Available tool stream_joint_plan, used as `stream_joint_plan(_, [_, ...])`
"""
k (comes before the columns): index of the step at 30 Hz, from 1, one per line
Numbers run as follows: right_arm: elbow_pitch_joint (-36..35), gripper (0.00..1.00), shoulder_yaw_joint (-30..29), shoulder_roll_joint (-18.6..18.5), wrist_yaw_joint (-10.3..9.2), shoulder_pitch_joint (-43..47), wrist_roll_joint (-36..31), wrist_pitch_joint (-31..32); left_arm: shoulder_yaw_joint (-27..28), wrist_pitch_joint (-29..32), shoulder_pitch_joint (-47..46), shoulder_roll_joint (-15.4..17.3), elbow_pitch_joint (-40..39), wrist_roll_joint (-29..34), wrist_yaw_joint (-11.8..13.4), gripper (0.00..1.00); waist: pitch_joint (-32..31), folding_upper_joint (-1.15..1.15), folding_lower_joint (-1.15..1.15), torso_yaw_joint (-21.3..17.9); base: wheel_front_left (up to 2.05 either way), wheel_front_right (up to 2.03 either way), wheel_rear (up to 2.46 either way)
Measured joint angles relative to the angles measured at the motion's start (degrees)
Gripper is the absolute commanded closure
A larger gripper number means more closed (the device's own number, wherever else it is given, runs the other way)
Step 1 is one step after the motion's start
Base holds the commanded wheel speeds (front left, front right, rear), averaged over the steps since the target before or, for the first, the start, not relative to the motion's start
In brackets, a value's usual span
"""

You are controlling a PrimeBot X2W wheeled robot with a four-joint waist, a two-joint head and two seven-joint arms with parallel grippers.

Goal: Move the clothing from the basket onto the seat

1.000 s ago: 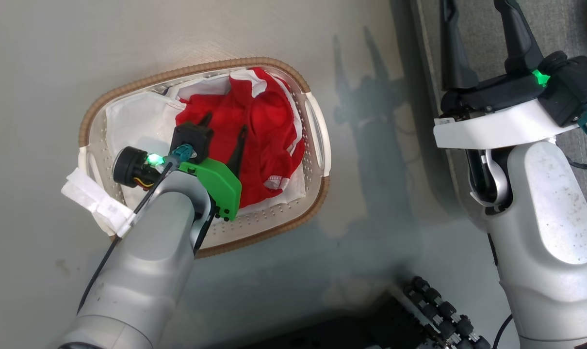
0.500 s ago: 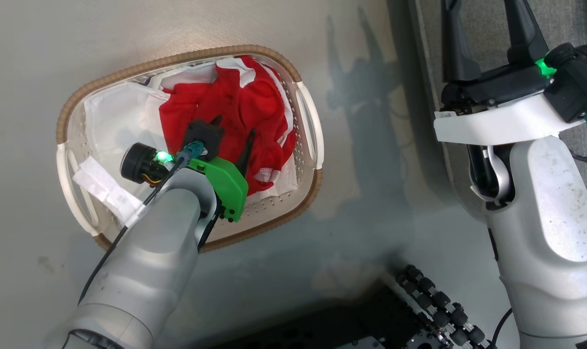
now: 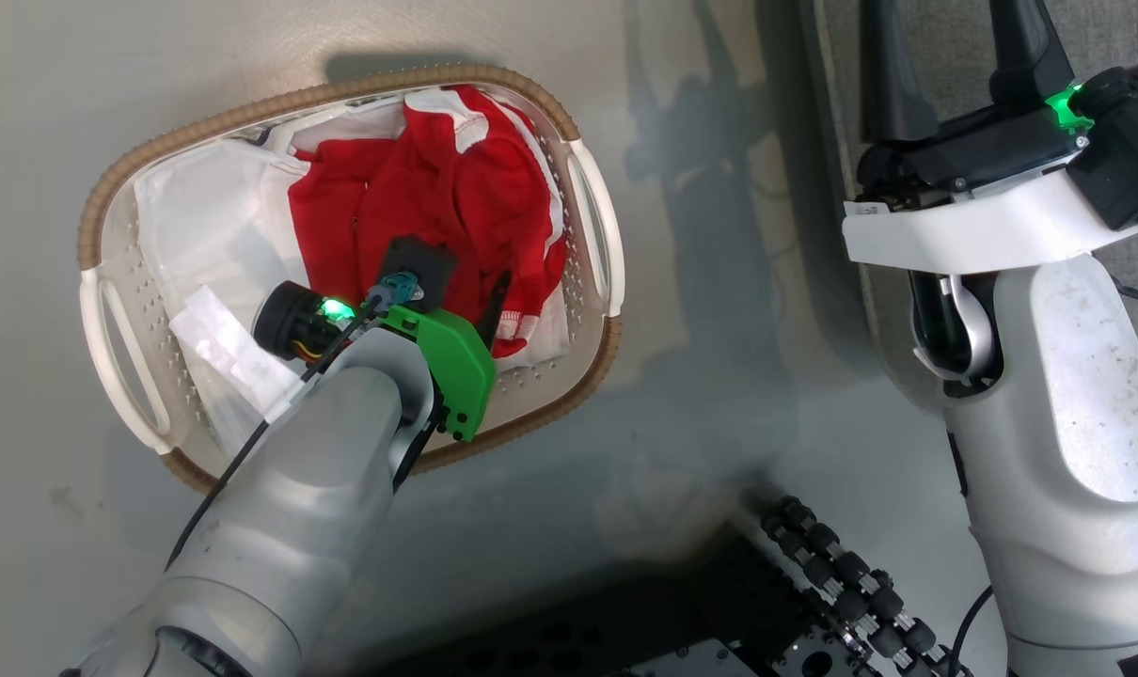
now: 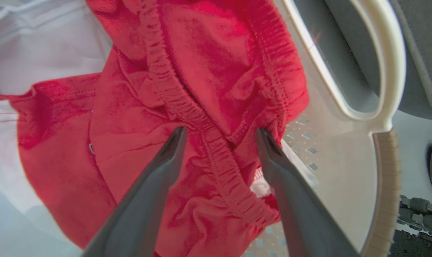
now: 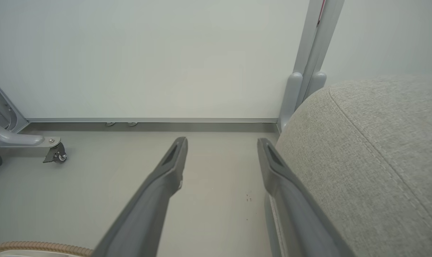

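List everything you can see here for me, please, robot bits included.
basket: one, white with brown rim, on the floor
clothing: one crumpled heap, red with white trim, in the basket
sheet: one, white, under the clothing in the basket
seat: one, grey fabric, right of the basket
wheeled frame: one, grey, by the wall
left fingers: two, dark, open astride a clothing fold
right fingers: two, dark, open, empty, beside the seat

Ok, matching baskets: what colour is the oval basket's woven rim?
Brown woven rim; head view shows best.
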Motion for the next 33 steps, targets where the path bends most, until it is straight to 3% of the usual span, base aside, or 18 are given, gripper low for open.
stream_joint_plan(8, [-0.6, 0.0, 0.0, 0.0, 0.0, 0.0, -0.5, 0.0, -3.8, 1.4, -0.6, 0.0, 0.8, -3.2, 0.5, 0.0, 1.0, 0.0, 0.0, 0.3, 0.0, 0.0, 0.0])
stream_joint_plan(21, [-3.0, 0.0, -0.5, 0.0, 0.0, 0.3, -2.5, 0.0, -8.8, 2.7, -1.0, 0.0, 0.5, -8.3, 3.8, 0.0, 0.9, 0.0, 0.0, 1.0, 0.0, 0.0, 0.0])
stream_joint_plan(33, [-3.6, 0.0, -0.5, 0.0, 0.0, 0.3, -2.5, 0.0, -13.5, 5.0, -1.7, 0.0, 0.4, -12.5, 2.1, 0.0, 1.1, 0.0, 0.0, 1.0, 0.0, 0.0, 0.0])
